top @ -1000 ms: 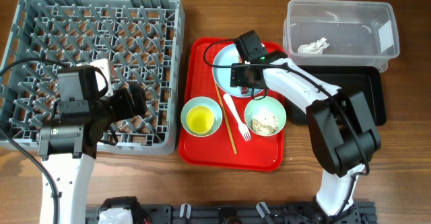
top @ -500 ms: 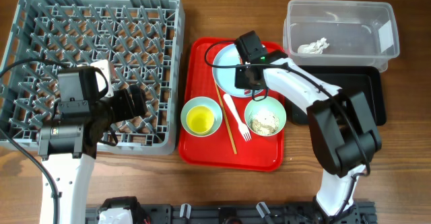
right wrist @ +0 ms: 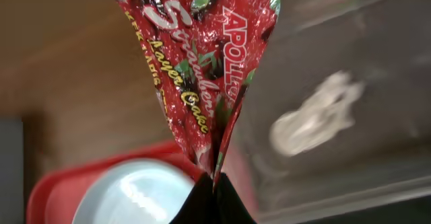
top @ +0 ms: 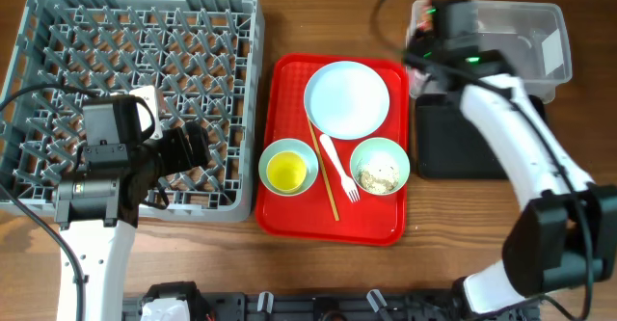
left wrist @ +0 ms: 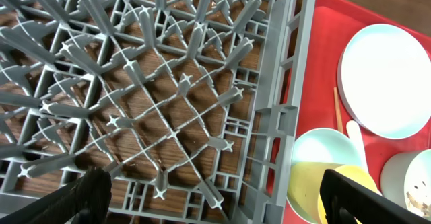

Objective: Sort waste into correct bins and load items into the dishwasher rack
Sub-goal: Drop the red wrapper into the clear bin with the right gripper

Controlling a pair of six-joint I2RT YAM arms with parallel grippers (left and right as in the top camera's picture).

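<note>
My right gripper is shut on the bottom edge of the red snack wrapper, which hangs at the far left corner of the clear tub. A crumpled white tissue lies inside the tub. My left gripper stands open and empty over the right edge of the grey dishwasher rack. On the red tray sit the pale plate, a mint bowl holding the yellow cup, a second bowl with rice scraps, the white fork and the chopstick.
The black tray lies in front of the clear tub, partly under my right arm. Bare wooden table surrounds the rack and the trays.
My right gripper closed on the wrapper at the plate and swung up and right to the clear tub, uncovering the plate. The left arm has not moved.
</note>
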